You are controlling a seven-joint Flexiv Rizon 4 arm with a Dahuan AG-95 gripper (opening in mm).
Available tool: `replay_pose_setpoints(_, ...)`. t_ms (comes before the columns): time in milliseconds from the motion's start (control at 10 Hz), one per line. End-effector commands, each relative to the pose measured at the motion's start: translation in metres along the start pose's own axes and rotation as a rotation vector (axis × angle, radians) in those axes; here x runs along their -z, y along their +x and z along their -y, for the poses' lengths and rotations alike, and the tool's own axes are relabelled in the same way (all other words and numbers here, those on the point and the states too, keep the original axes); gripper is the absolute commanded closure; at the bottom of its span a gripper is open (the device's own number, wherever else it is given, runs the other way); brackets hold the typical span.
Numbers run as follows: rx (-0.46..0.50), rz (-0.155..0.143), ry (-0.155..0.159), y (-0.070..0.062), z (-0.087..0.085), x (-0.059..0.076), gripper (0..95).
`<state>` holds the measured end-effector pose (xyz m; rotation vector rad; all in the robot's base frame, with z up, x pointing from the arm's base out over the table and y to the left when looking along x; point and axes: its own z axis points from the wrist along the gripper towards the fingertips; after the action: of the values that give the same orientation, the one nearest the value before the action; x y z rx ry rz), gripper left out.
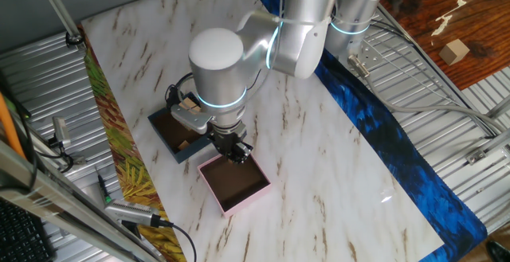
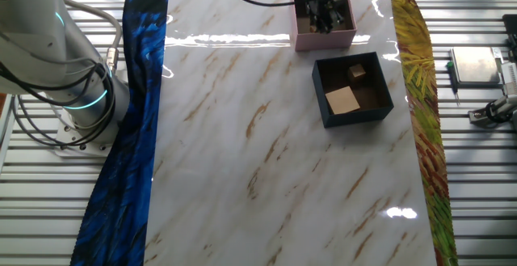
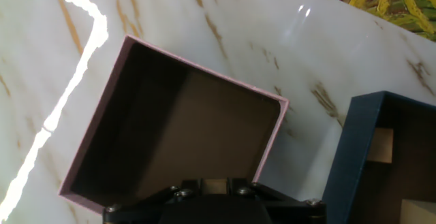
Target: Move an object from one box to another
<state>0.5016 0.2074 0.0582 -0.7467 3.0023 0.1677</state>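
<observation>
Gripper (image 1: 237,152) poised over the pink box (image 1: 233,184), beside the navy box (image 2: 352,90).

The jaws hang above the pink box's near wall, apparently clamped on a small tan block glimpsed between them in the hand view, positioned for release. The pink box's brown floor is bare; the navy box holds a flat tan piece (image 2: 342,100) and a small cube (image 2: 357,73).

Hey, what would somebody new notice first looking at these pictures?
The gripper hangs over the pink box on the marble table. Beside it, the navy box holds two wooden blocks. A blue cloth strip runs along the table's edge.
</observation>
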Motion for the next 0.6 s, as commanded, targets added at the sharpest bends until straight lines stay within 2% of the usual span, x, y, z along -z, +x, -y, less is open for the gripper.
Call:
replay_pose_setpoints(100,0.001,0.001,0.0,-0.0024,0.0002,-0.0023,95.0)
replay_pose_setpoints(200,0.01,0.001,0.001,-0.003,0.0002,-0.0028,95.0)
replay_pose_setpoints(300,0.019,0.004,0.001,-0.0038,0.0001,-0.0033,76.0)
replay_pose_setpoints(600,0.031,0.009,0.004,-0.0048,-0.0005,-0.003,76.0)
